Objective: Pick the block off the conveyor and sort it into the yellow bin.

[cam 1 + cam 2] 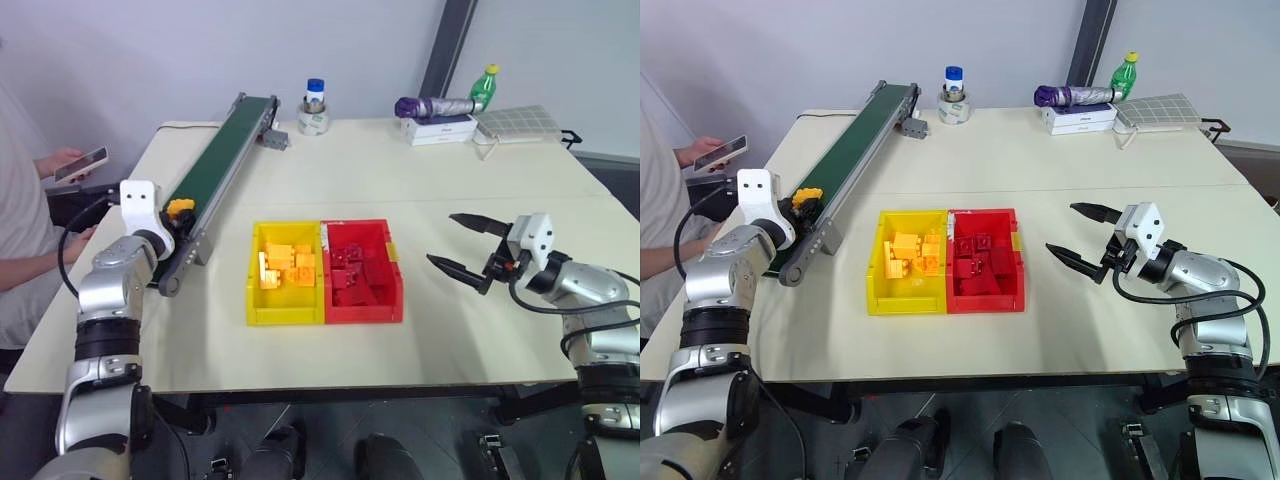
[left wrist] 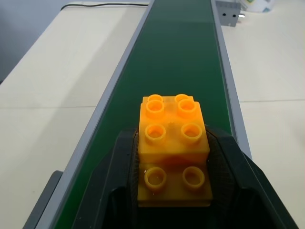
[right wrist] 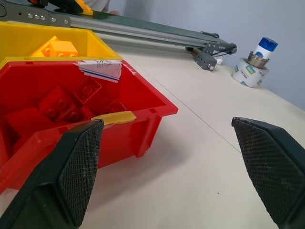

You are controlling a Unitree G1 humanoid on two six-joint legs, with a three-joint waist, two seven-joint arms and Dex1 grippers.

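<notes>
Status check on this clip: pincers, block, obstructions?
Left pincer shut on block, on the conveyor. Right pincer open, empty. Yellow bin unobstructed.

Your two head views look forward and down over the worktop point(image 1: 420, 190), sharing the conveyor point(image 1: 222, 160) and both bins. Your left wrist view sits close over the belt, facing along it. Your right wrist view looks low across the worktop past the red bin point(image 3: 71, 109) toward the conveyor.
</notes>
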